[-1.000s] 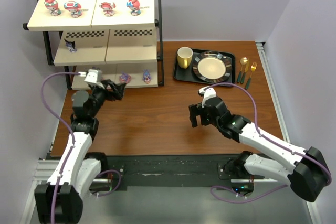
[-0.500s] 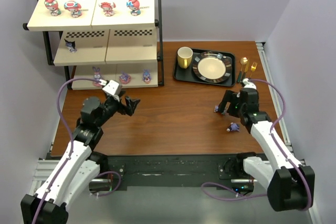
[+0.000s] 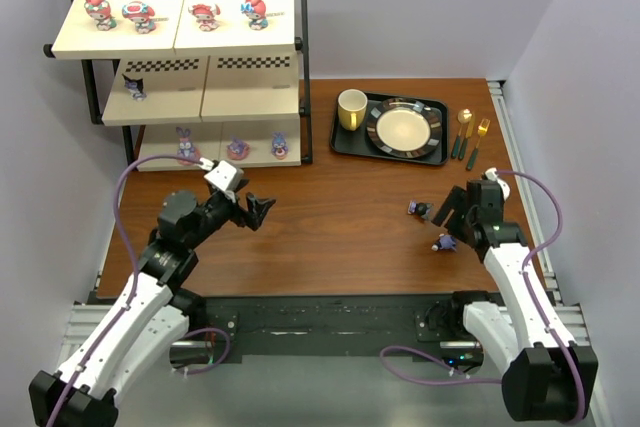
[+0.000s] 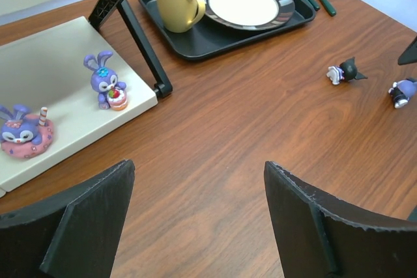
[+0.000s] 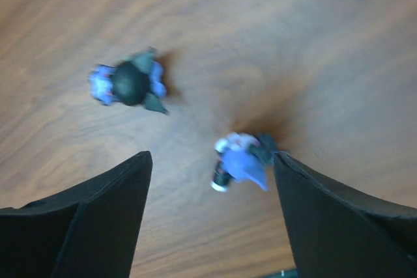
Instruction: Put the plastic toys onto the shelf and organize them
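The shelf [image 3: 180, 42] stands at the far left. Several pink and red toys stand on its top board [image 3: 255, 9]. A dark one [image 3: 133, 87] is on the middle board, and purple bunnies [image 3: 237, 150] [image 4: 104, 83] are on the bottom board. Two dark toys lie on the table at the right [image 3: 420, 209] [image 3: 445, 243]. My right gripper [image 3: 452, 219] [image 5: 212, 161] hangs open above them. The lying toy [image 5: 241, 161] is between its fingers, close to the right finger, and the other [image 5: 130, 83] lies beyond. My left gripper [image 3: 255, 212] [image 4: 199, 180] is open, empty and in front of the shelf.
A black tray [image 3: 345, 142] at the back holds a yellow mug [image 3: 351, 107] and a plate [image 3: 403, 129]. Gold cutlery [image 3: 470, 132] lies to the tray's right. The shelf's black corner post [image 4: 146, 53] stands just ahead of my left gripper.
My right arm swung from mid-table to the right, over the two dark toys, its jaws narrowing slightly. My left gripper drew back from the bottom shelf, where a purple bunny now shows.
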